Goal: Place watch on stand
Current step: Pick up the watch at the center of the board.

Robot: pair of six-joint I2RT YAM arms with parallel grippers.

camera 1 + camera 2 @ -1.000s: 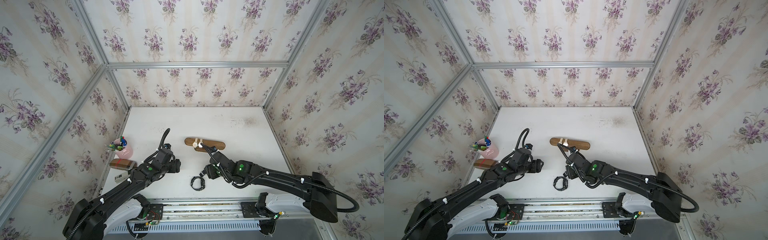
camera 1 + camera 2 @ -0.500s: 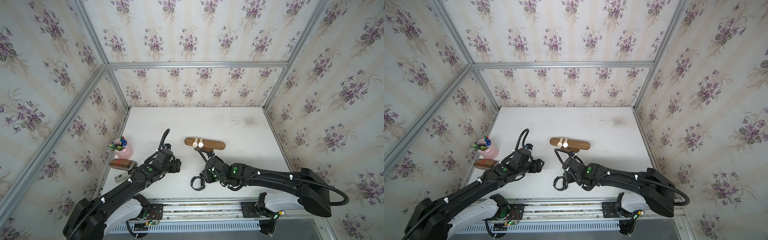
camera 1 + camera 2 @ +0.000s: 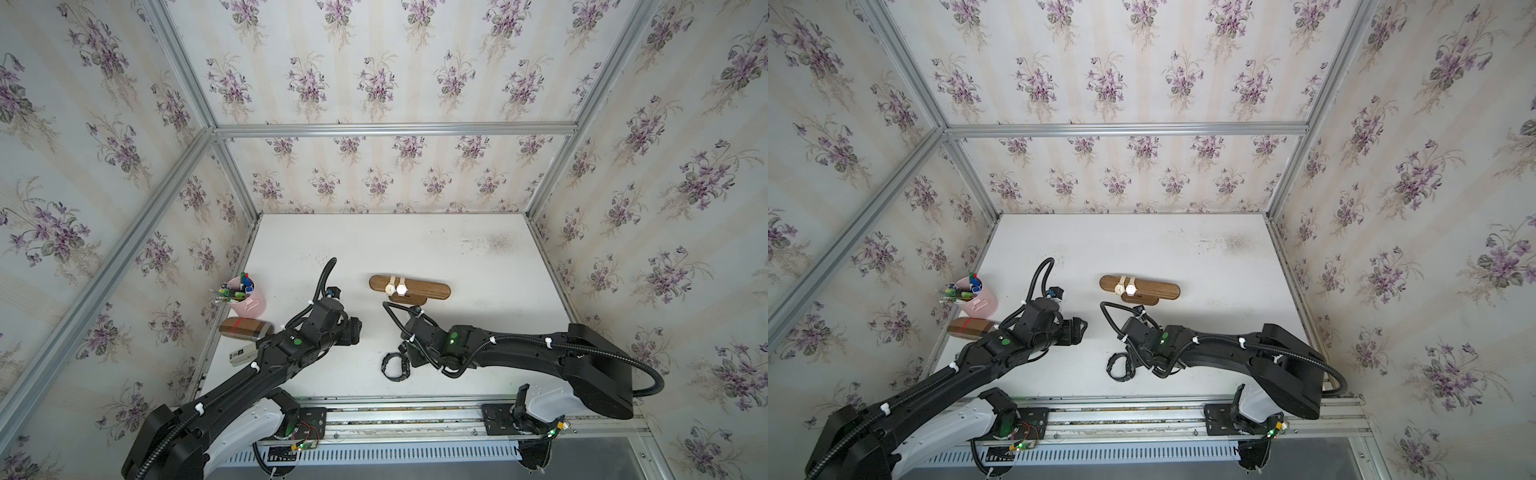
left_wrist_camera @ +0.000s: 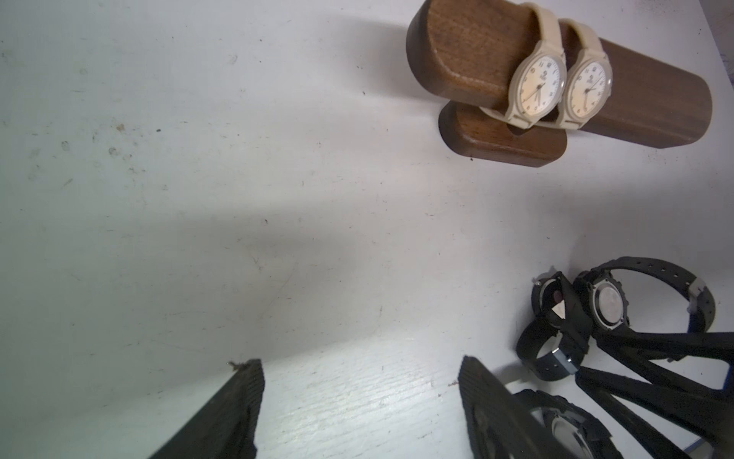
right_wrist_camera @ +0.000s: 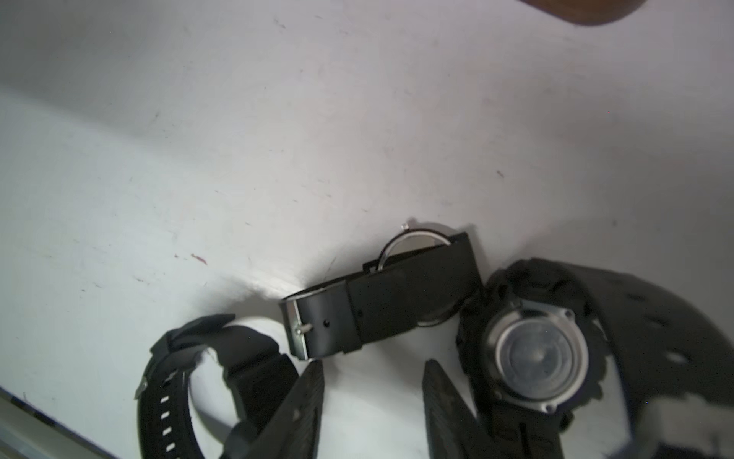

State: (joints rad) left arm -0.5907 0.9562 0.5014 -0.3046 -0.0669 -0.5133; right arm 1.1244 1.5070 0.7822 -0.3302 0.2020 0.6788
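The stand sits near the middle of the tabletop, a long wooden bar on a smaller base. Two cream watches are wrapped around the bar side by side, toward its left end.

Three black watches lie in a cluster near the tabletop's front edge, by the arms' bases and well apart from the stand. The right hand is low over this cluster. Its fingers are partly apart with only bare tabletop between them, and it holds nothing. In the right wrist view one fingertip is just beside the buckle end of a flat-strapped watch. The other fingertip is beside a chunky watch that lies face down, metal back up. A third watch, its strap looped, lies next to the first finger.

The left hand hovers over bare tabletop to the left of the cluster, fingers wide apart and empty.

A pink cup of pens and a brown box with red tape stand at the left edge.
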